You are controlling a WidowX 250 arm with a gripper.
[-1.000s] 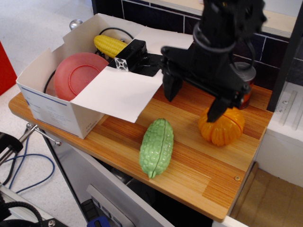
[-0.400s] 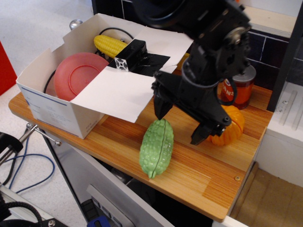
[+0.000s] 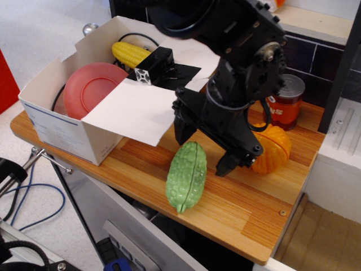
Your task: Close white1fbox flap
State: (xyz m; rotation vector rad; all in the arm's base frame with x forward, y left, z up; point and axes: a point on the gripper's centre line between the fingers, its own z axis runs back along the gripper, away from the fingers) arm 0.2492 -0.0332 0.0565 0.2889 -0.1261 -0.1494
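The white1fbox [image 3: 62, 132] is a large white carton with blue print, standing open at the left of the wooden table. Its flap [image 3: 132, 110], the broad white panel, hangs out flat to the right over the table. My black gripper [image 3: 204, 148] is open. Its left finger [image 3: 181, 129] sits just past the flap's right edge and its right finger [image 3: 228, 164] is beside the orange pumpkin [image 3: 273, 148]. The gripper hovers low over the top of the green bitter gourd [image 3: 186, 175] and holds nothing.
Inside the box lie a pink plate [image 3: 90, 90], a yellow corn cob [image 3: 131, 54] and a black block [image 3: 153, 66]. A red can [image 3: 286, 103] stands behind the pumpkin. The table's front edge [image 3: 225, 240] is close to the gourd.
My gripper has come down and moved left, from above the pumpkin to low over the gourd, close to the flap's right edge. The box and flap have moved slightly left.
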